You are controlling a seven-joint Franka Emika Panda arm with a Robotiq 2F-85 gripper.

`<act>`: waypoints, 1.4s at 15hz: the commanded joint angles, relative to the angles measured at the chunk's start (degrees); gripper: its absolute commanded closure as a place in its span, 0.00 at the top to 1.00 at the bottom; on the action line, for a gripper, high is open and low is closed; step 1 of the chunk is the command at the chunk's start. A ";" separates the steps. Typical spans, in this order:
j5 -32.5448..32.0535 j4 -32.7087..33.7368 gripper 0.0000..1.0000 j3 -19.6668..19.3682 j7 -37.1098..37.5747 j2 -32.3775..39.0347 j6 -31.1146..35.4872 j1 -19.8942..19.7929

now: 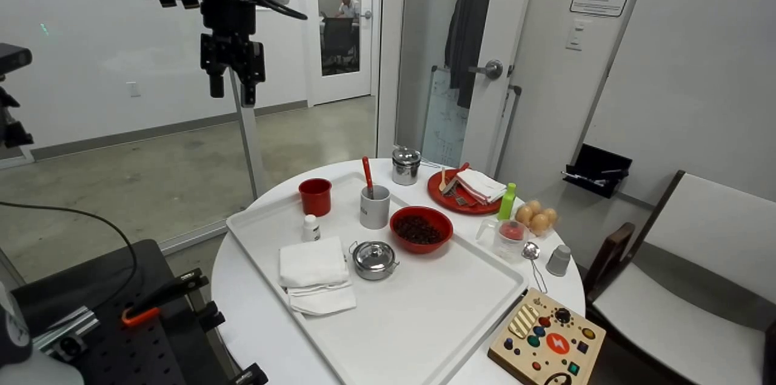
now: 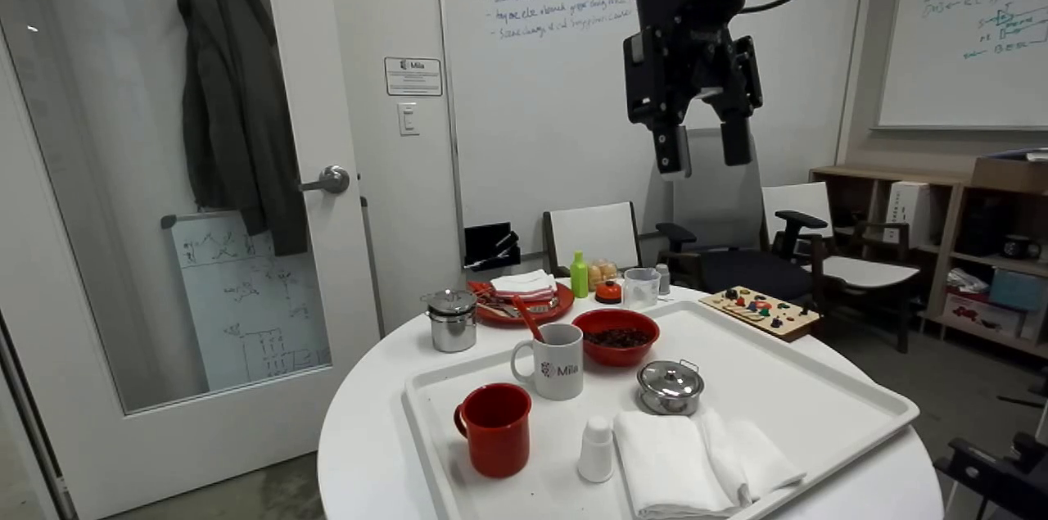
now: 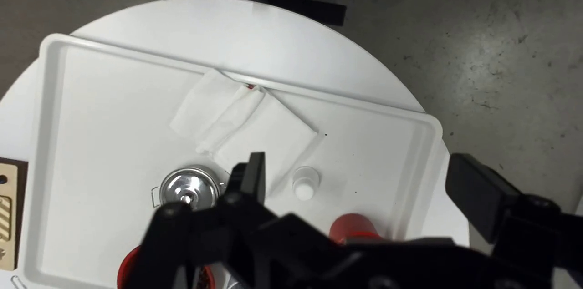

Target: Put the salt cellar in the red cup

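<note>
Round tabletop (image 2: 360, 430) bears a tray (image 2: 778, 373); lower centre in an exterior view, salt cellar (image 2: 596, 458) stands between folded cloth (image 2: 671, 467) and red cup (image 2: 499, 440); upper right, end effector (image 2: 706, 160) gapes.

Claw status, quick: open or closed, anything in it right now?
Claw: open, holding nothing, up in the air clear of the white serving tray.

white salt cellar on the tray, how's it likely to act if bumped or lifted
The salt cellar stands upright, taller than wide, so a bump could tip it. Its round-looking body may roll once down. Its smooth-looking sides might slip in a loose grip.
</note>
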 commanded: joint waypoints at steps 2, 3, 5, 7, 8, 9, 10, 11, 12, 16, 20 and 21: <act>-4.80 -0.14 1.00 0.25 3.24 7.87 10.43 0.64; -6.25 0.21 1.00 0.18 4.64 10.36 12.54 0.56; -8.61 1.88 1.00 -0.57 6.66 16.06 15.41 0.79; -11.48 4.33 1.00 -1.80 8.66 22.24 17.06 1.59; -12.36 5.80 1.00 -2.58 9.32 25.02 17.39 2.18; -13.56 7.60 1.00 -3.59 10.24 28.17 17.71 2.91; -13.59 9.63 1.00 -4.50 10.06 30.91 17.37 3.56; -13.86 12.14 1.00 -5.56 10.29 33.88 16.37 4.36; -13.13 14.55 1.00 -6.31 9.43 36.50 15.33 4.95; -10.69 23.52 1.00 -9.16 7.70 46.05 11.63 6.62; -7.44 30.23 1.00 -9.88 6.17 53.00 7.13 6.15; -6.83 31.60 1.00 -10.01 6.15 54.28 6.21 6.13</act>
